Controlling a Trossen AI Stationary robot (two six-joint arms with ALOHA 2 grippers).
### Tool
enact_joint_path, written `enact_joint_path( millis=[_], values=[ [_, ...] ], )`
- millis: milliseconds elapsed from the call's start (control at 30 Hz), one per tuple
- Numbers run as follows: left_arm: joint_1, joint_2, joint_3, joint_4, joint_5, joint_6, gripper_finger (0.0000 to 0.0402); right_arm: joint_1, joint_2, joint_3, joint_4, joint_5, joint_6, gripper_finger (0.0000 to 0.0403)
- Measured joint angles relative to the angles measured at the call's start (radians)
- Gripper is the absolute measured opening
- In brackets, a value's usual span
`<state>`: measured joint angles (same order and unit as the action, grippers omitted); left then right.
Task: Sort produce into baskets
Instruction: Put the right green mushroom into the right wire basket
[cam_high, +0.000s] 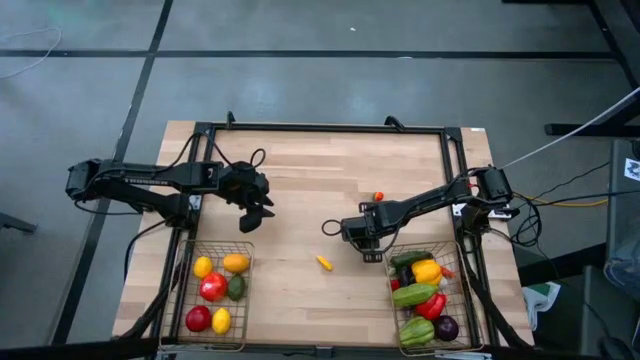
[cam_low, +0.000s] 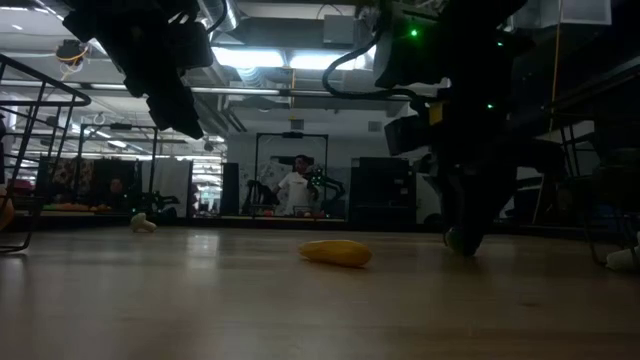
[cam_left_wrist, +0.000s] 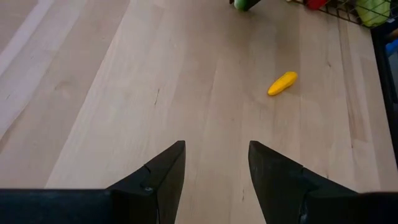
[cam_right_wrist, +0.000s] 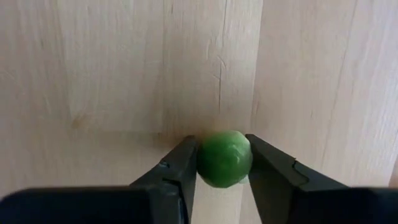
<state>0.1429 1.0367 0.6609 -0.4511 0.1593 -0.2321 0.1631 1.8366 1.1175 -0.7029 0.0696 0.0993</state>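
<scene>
Produce lies split between the two baskets at the near edge of the tabletop (cam_high: 300, 190). The left basket (cam_high: 186, 290) holds red, yellow, orange and green pieces; the right basket (cam_high: 470, 300) holds green, yellow, red and purple ones. A few pieces are loose on the wood: a small yellow piece (cam_high: 324, 263) lying between the baskets, a tiny orange-red piece (cam_high: 378, 196) farther back, and a small green one at the right gripper.

The right gripper (cam_right_wrist: 222, 171) is down at the tabletop, just beside the right basket's inner back corner. Its two fingers (cam_right_wrist: 177, 174) press on either side of a small round green piece (cam_right_wrist: 225, 158), which sits between them against the wood.

The left gripper (cam_high: 254, 212) hangs above the tabletop behind the left basket, well apart from the loose pieces. Its fingers (cam_left_wrist: 160, 180) stand spread with bare wood showing between them, and nothing is in its grasp. From its wrist view the yellow piece shows farther off on the boards.
</scene>
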Motion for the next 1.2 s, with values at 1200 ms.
enact_joint_path(
  millis=[1200],
  values=[
    [0.0, 0.0, 0.0, -0.002, 0.0, 0.002, 0.0172, 0.432, 0.0, 0.589, -0.782, -0.043, 0.365, 0.0102]
  ],
)
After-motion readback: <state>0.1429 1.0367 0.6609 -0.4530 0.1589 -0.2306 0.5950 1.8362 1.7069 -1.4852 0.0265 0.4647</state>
